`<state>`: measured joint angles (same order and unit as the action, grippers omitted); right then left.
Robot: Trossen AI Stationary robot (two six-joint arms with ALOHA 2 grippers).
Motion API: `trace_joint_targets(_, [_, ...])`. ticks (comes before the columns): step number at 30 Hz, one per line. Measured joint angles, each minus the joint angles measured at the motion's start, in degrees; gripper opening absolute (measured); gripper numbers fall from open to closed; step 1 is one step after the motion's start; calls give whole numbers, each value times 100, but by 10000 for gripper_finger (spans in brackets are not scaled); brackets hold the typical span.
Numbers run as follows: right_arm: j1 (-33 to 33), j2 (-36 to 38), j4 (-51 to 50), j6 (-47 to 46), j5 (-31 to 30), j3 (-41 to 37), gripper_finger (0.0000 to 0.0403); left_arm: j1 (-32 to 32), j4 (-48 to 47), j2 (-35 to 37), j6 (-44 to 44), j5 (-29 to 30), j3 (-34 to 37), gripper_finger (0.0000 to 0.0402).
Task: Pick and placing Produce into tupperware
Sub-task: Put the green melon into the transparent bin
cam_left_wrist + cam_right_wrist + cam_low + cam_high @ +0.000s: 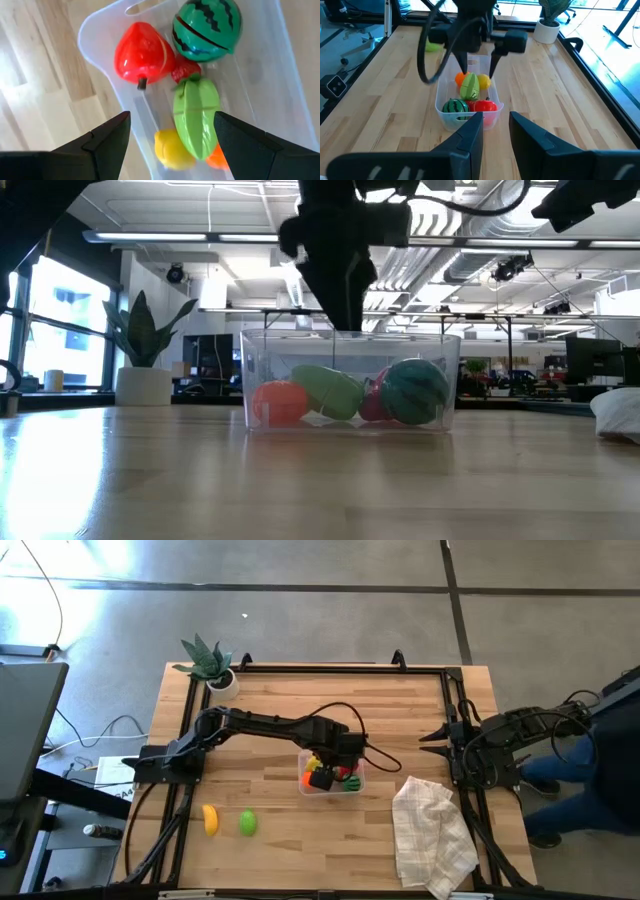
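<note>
The clear tupperware stands mid-table. Inside it lie a red pepper, a striped watermelon, a small strawberry, a green piece, a lemon and an orange. My left gripper hangs open just above the tupperware, pointing down, with nothing between its fingers. A banana and another green piece lie on the table toward the near left. My right gripper waits at the right edge, its fingers slightly apart and empty.
A white checked cloth lies crumpled at the near right. A potted plant stands at the far left corner. A black frame runs along the table's far edge and its sides. A person stands beyond the right edge.
</note>
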<state>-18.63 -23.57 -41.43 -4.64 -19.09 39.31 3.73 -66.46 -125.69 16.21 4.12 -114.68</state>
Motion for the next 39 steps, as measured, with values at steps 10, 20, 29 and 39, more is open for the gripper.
trace_joint_targets(10, [0, 0, 0, 0, 0, 0, 84, -265, -2017, 0, -110, 76, -1389, 276])
trace_joint_targets(20, [0, -2, 0, 0, 0, 0, 84, -1151, -2364, 465, -1001, 204, -1882, 276])
trace_joint_targets(29, [0, -2, 2, 0, 0, 0, 84, -2267, -2352, 865, -2500, 304, -1877, 275])
trace_joint_targets(39, [0, -2, 2, 0, 0, 0, 84, -3395, -2346, 913, -4797, 291, -1838, 275])
